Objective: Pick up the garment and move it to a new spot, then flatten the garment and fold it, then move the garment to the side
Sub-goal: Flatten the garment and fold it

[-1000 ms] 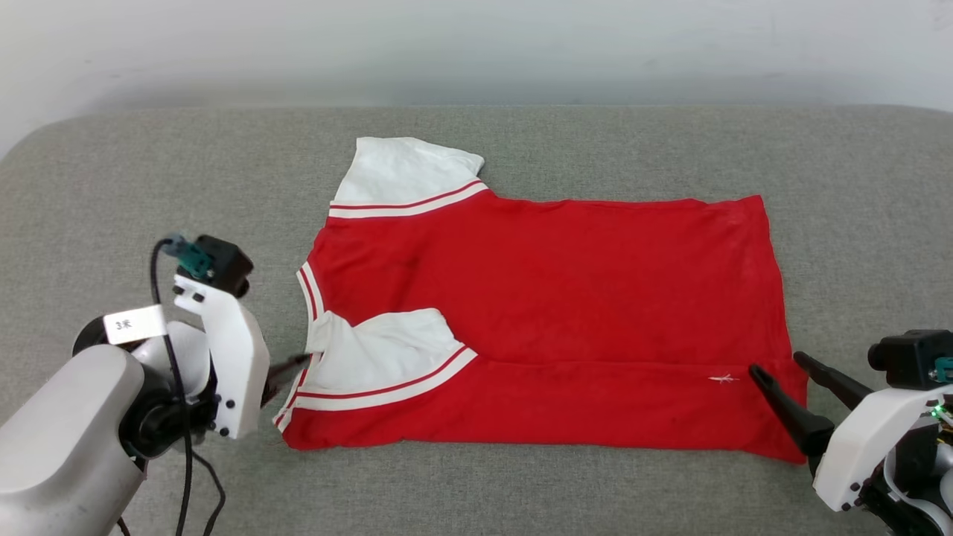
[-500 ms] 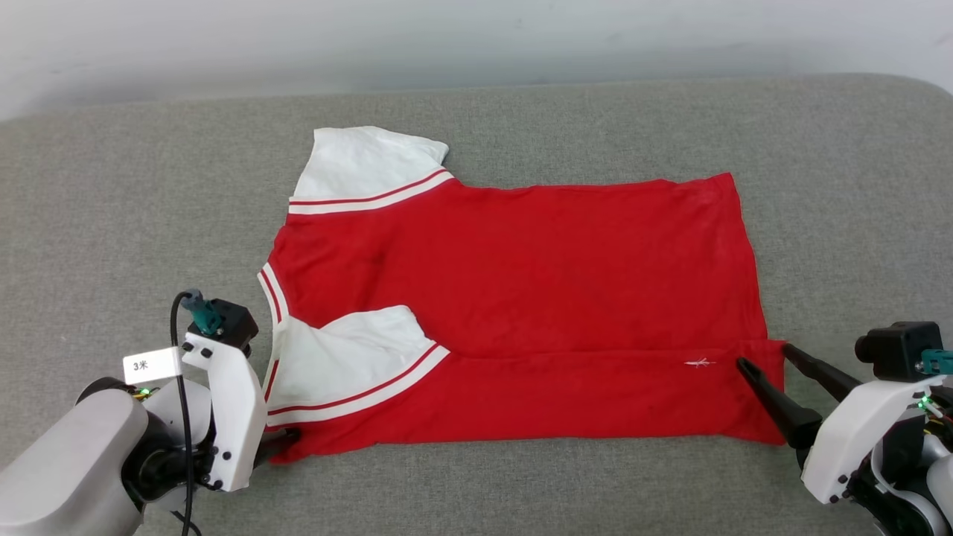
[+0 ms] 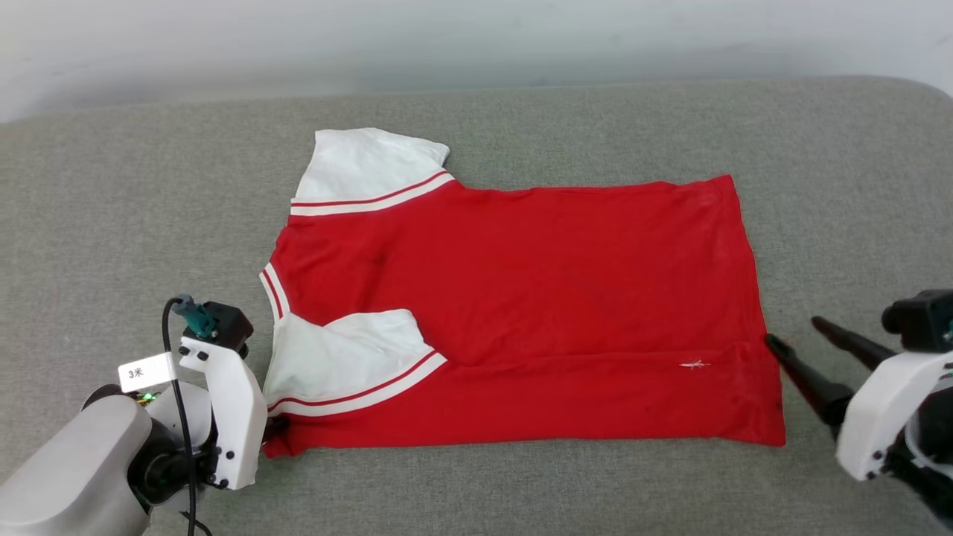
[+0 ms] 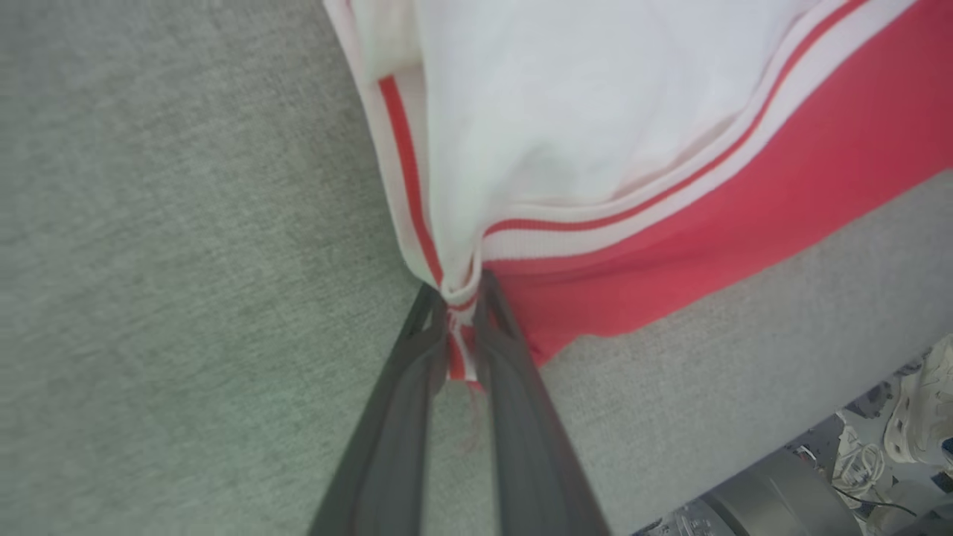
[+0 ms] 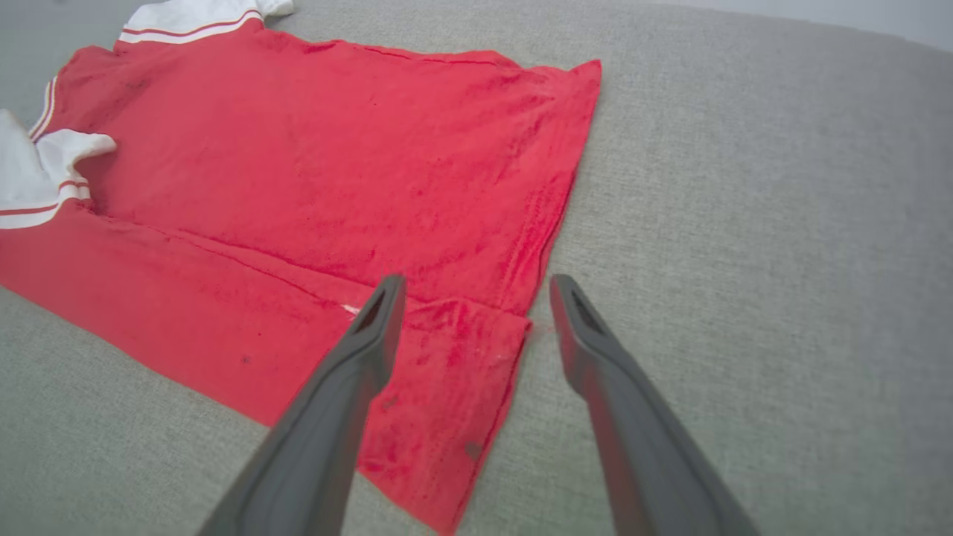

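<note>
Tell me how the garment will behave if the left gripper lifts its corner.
Probably floppy: the garment lies limp and creased, so it should drape from the left gripper. Likely light; thin folded layers may slide open.

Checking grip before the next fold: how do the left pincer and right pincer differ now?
The left pincer is shut on the garment's striped corner; the right pincer is open and holds nothing. The left pincer sits at the sleeve end, the right pincer at the hem end. Both have long dark fingers but only the left is at the garment's near edge.
</note>
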Motion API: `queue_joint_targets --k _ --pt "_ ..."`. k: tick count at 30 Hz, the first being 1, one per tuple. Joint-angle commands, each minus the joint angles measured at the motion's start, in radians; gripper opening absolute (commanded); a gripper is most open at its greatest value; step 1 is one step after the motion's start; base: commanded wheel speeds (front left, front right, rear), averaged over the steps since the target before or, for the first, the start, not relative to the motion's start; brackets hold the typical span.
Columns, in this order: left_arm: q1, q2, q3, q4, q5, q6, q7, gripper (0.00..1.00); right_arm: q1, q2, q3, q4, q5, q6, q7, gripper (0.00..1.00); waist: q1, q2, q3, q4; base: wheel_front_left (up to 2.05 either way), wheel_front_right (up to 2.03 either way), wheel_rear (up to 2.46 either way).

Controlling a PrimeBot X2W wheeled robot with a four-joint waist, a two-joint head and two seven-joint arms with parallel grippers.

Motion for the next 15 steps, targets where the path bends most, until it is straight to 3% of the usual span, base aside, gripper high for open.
queue_joint_targets --k 1,9,15 --pt "0.016 -0.012 -0.01 -0.004 0.002 -0.003 -0.014 0.0 -0.013 -0.019 -0.007 -0.013 -0.004 -0.001 0.023 1.0 0.0001 0.0 -0.009 0.008 0.0 0.0 0.0" --pt "0.019 0.027 -0.011 -0.098 0.02 -0.008 -0.086 0.0 -0.028 -0.144 0.002 -0.115 0.038 -0.001 0.318 1.0 0.0001 0.0 -0.03 0.03 0.0 0.0 0.0" --pt "0.008 0.03 -0.017 -0.144 0.038 -0.007 -0.104 0.0 -0.037 -0.173 0.023 -0.127 0.072 -0.001 0.513 1.0 0.0001 0.0 -0.018 0.054 0.0 0.0 0.0"
